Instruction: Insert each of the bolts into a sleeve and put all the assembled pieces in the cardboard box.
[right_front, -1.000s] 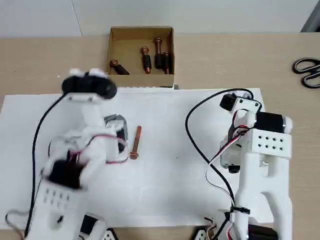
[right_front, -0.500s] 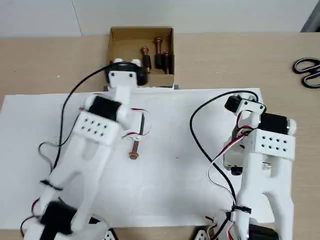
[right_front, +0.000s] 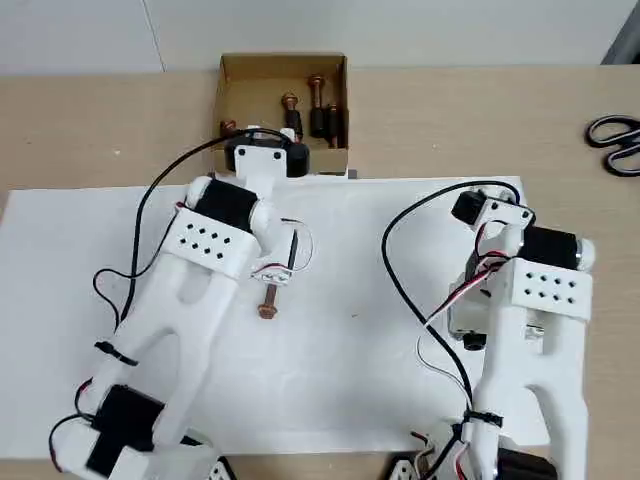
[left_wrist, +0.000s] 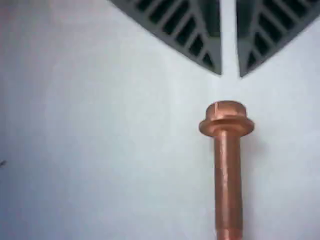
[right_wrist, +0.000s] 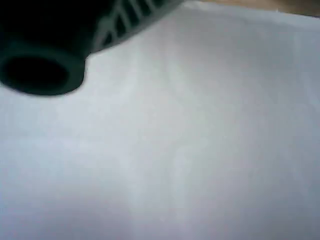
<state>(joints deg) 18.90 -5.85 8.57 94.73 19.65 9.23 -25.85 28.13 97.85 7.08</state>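
Left gripper (left_wrist: 229, 70) hangs just over the flanged head of the copper bolt (left_wrist: 227, 165). Its two dark ribbed fingers (left_wrist: 195, 35) are drawn to a narrow slit with nothing between them. The slit lines up with the bolt's long axis, which I read as the arm squaring itself to the shank before it spreads and takes hold. That bolt lies flat on the white paper sheet (right_front: 350, 380) with no sleeve on it, so it looks like the loose piece left to assemble. In the high view its head end pokes out from under the left arm, left of the sheet's middle. Right gripper (right_front: 465, 322), well apart on the other side of the sheet, is closed on a black sleeve (right_wrist: 37, 72). It holds the sleeve low over the paper with the open bore free, a sensible way to present it in my judgement, since the bolt needs an unobstructed mouth to enter. Beyond the far edge of the sheet sits the cardboard box (right_front: 283, 60), open on top, with several bolt-and-sleeve assemblies (right_front: 318, 112) lying inside. The far end of the left arm overlaps the box's near wall in the high view. Box and sheet rest on the wooden table (right_front: 450, 120), and a pair of scissors (right_front: 615, 145) lies at the right edge, well clear of the work.
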